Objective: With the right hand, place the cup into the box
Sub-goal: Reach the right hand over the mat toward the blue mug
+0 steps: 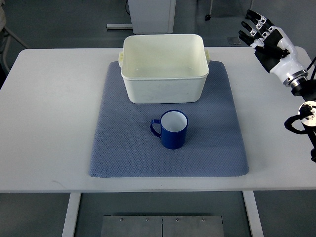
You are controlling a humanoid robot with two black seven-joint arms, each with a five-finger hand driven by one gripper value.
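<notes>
Cup (173,129) upright on mat (118,148), just before box (164,74); right hand (264,37) well apart

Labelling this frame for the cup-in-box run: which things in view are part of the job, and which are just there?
Part of the job:
- blue cup, upright on the mat, handle to the picture's left
- cream box, nothing in it, just behind the cup
- right hand, fingers spread, holding nothing, up at the table's far right

Just there:
- grey-blue mat under cup and box
- white table
</notes>
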